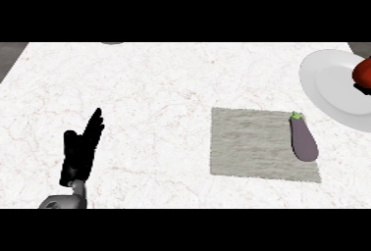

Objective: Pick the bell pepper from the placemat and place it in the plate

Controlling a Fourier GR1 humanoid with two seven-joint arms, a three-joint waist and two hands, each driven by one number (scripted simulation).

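**Pepper over the plate, release pending**

White marbled counter (167, 83) fills the head view. Landmark: the grey placemat (253, 144), right of centre.

- Bell pepper (363, 71): red, at the frame's right edge, up and right of the placemat, over the white plate (326, 83). It is off the mat. Only a sliver shows, so I can't tell if it is resting on the plate or held just above it.
- Right hand (361, 88): only a small dark patch shows under the pepper at the frame edge. Probably that hand holding the pepper, but finger state can't be read from here.
- Left hand (81, 147): well left of the placemat, fingers straight and pointing up, holding nothing. Resting.

Step, as I judge it: the carry is done or nearly done, and placement is in hand. Next move calls for setting the pepper down inside the plate's rim, opening the fingers, and withdrawing without dragging the pepper back out. The plate is cut off by the frame, so I can't confirm how centred the pepper is.

Other things: a purple eggplant (304, 138) lies along the placemat's right edge, between mat centre and plate. It isn't blocking the drop, but it sits near the retreat path, so the hand should lift clear before pulling back. A small grey object (112, 42) is barely visible at the counter's far edge, up-left of the mat; can't identify it.
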